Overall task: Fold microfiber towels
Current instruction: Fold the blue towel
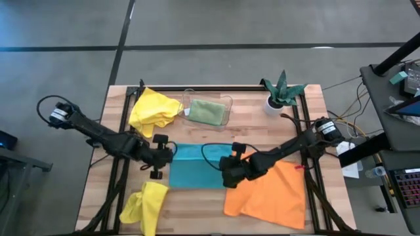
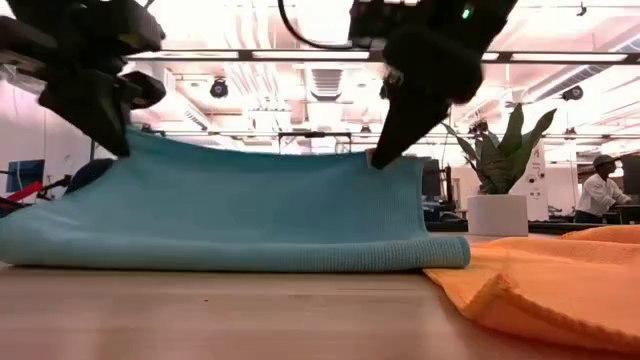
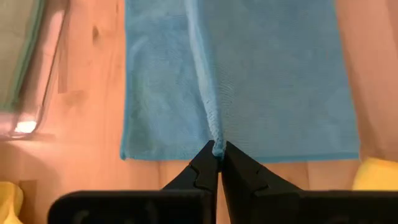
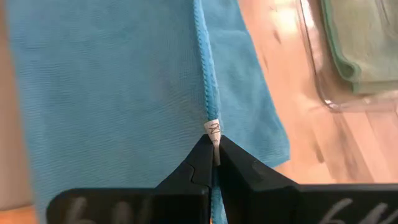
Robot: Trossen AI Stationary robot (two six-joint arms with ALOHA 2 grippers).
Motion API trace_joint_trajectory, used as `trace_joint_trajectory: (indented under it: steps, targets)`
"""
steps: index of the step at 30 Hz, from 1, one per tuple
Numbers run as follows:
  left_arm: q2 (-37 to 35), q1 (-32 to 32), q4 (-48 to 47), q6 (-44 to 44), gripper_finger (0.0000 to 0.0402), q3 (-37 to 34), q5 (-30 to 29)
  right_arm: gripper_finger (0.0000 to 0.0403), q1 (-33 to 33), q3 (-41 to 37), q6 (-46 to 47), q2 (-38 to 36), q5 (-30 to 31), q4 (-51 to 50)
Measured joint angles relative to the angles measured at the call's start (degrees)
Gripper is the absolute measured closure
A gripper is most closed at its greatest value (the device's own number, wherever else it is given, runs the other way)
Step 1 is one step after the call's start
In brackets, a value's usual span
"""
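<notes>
Gripping turquoise towel (image 1: 197, 165) edge, both arms

My gripper (image 4: 214, 152) pinched tight on the blue towel (image 4: 112, 93) edge at its little white tag (image 4: 213, 130), wooden surface (image 4: 323, 149) beside it, green towel (image 4: 360, 37) in a clear tray (image 4: 317, 81)

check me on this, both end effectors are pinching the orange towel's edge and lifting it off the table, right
Not quite: it is the turquoise blue towel, not the orange towel. The low view shows the left end effector and right end effector shut on its raised edge; the orange one lies flat beside it.
</notes>
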Motion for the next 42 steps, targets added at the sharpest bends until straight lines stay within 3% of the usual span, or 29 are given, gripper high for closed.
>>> trace_joint_trajectory:
  steps: [7,17,27,34,42]
  targets:
    - [0.8,3.8,0.4,2.1,0.0402,-1.3,0.9,0.0394,-3.4,-5.0,-2.4,0.0,-4.7,8.4]
    - [1.0,9.4,7.7,6.6,0.0402,-6.8,4.5,0.0394,-7.9,-11.7,-5.3,-0.3,-6.0,17.1]
    - [1.4,16.0,9.5,8.4,0.0402,-9.7,7.9,0.0394,-10.4,-22.5,-6.8,-4.4,-7.3,35.3]
    - [1.8,17.5,15.6,9.4,0.0402,-12.4,10.0,0.0394,-12.6,-24.8,-5.5,-4.6,-8.7,36.0]
    - [1.8,17.8,16.1,9.4,0.0402,-13.0,10.1,0.0393,-12.8,-25.0,-4.2,-4.5,-8.7,36.2]
